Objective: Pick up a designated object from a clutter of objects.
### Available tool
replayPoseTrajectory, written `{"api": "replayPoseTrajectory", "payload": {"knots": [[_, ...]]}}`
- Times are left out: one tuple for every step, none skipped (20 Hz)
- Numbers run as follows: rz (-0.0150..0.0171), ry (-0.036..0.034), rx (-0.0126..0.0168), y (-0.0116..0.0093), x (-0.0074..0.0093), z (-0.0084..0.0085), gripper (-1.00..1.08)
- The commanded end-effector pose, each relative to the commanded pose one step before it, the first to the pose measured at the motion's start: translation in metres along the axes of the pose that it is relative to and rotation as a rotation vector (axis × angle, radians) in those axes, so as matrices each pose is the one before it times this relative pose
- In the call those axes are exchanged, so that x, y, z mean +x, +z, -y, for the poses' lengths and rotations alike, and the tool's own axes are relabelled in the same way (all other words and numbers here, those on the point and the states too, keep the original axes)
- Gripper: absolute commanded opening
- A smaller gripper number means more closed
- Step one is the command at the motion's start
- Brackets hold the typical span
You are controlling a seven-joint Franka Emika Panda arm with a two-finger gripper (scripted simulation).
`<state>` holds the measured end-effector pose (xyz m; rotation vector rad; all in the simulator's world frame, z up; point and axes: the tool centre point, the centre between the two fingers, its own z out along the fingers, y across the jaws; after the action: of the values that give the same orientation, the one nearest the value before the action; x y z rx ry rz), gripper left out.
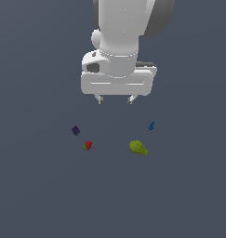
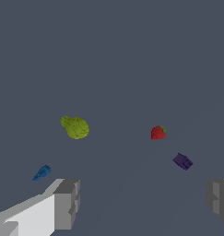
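The gripper hangs above the grey floor with its fingers spread wide and nothing between them. The purple chunk lies below it and off to the exterior view's left, well apart from the fingertips, untouched. Just beside the chunk sits the red strawberry. On the other side of the gripper lie the blue piece and the yellow-green lump.
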<state>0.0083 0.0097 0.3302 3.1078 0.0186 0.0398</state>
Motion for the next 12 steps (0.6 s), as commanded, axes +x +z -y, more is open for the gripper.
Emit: {"api": "replayPoseTrajectory", "payload": {"knots": [[0.00000, 0.00000, 0.00000, 0.00000, 0.00000, -0.00001, 1.00], [0.00069, -0.00002, 0.00002, 0.00029, 0.00004, 0.00035, 1.00], [0.00138, 0.00000, 0.00008, 0.00048, -0.00008, 0.00099, 1.00], [0.00258, -0.00006, 0.00013, 0.00094, -0.00004, 0.00163, 1.00], [0.00351, -0.00019, 0.00014, 0.00123, -0.00007, 0.00227, 1.00], [0.00445, -0.00047, 0.00012, 0.00148, -0.00010, 0.00293, 1.00], [0.00484, -0.00094, 0.00001, 0.00144, -0.00016, 0.00334, 1.00], [0.00382, -0.00126, -0.00013, 0.00093, -0.00017, 0.00282, 1.00], [0.00267, -0.00144, -0.00025, 0.00043, -0.00016, 0.00217, 1.00], [0.00160, -0.00146, -0.00031, 0.00003, -0.00013, 0.00150, 1.00], [0.00060, -0.00121, -0.00030, -0.00024, -0.00009, 0.00079, 1.00], [0.00000, 0.00000, 0.00000, -0.00013, 0.00005, -0.00028, 1.00]]}}
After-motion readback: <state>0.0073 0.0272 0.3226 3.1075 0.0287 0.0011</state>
